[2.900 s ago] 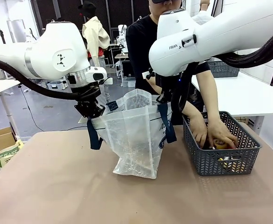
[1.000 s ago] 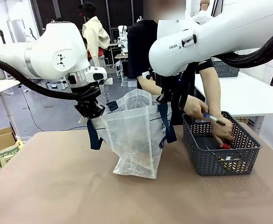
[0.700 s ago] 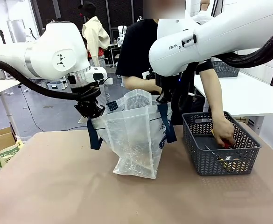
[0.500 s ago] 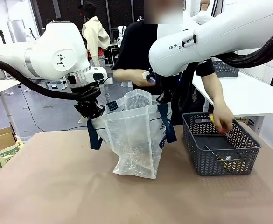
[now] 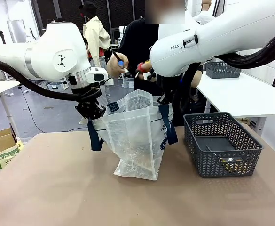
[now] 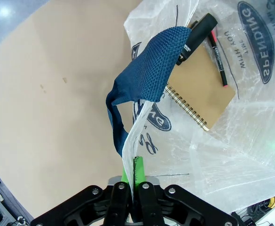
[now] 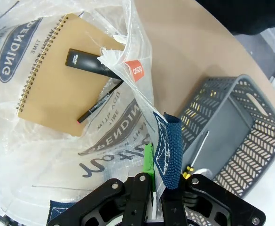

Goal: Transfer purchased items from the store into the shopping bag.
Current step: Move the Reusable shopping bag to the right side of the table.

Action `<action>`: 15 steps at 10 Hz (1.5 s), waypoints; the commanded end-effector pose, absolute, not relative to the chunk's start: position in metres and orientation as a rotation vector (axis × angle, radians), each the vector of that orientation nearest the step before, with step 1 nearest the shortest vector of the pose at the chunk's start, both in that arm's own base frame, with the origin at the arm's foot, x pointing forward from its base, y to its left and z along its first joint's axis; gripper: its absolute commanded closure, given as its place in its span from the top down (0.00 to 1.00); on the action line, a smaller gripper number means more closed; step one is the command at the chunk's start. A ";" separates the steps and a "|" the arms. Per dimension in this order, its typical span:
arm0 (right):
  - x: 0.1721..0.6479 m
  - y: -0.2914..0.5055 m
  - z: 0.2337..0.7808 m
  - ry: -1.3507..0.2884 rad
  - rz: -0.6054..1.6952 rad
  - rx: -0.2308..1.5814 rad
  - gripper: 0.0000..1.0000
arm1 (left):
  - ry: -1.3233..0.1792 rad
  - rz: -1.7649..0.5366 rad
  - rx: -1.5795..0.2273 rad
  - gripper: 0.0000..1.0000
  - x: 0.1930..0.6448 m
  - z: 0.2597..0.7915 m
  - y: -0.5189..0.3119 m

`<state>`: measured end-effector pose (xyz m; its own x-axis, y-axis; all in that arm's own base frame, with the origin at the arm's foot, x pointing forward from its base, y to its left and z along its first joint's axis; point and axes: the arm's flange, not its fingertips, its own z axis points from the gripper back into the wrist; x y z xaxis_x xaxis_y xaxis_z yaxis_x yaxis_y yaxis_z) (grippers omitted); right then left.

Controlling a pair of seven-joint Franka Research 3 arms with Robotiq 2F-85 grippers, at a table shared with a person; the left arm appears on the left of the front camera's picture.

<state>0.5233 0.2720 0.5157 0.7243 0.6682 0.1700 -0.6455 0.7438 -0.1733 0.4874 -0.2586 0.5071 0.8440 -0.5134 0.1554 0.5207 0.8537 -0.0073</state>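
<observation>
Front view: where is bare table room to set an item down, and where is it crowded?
Bare: table left of the shopping bag; near strip before bag and basket. Crowded: the bag's mouth, between left end effector and right end effector, under the person's hands.

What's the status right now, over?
Left gripper, right gripper shut on shopping bag, holding it open. Notebook, pens inside. Person's hands above it with small items.

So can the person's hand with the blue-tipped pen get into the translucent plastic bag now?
Probably yes: the left claw and right claw hold the translucent whitish plastic bag open at its rim, and the hand hovers above it.
</observation>
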 end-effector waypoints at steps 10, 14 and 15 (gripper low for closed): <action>0.524 0.270 0.514 -0.225 0.724 -0.107 0.00 | -0.149 -0.541 -0.048 0.00 0.487 0.507 -0.257; 0.524 0.270 0.514 -0.225 0.724 -0.107 0.00 | -0.149 -0.541 -0.048 0.00 0.487 0.507 -0.257; 0.524 0.270 0.514 -0.225 0.724 -0.107 0.00 | -0.149 -0.541 -0.048 0.00 0.487 0.507 -0.257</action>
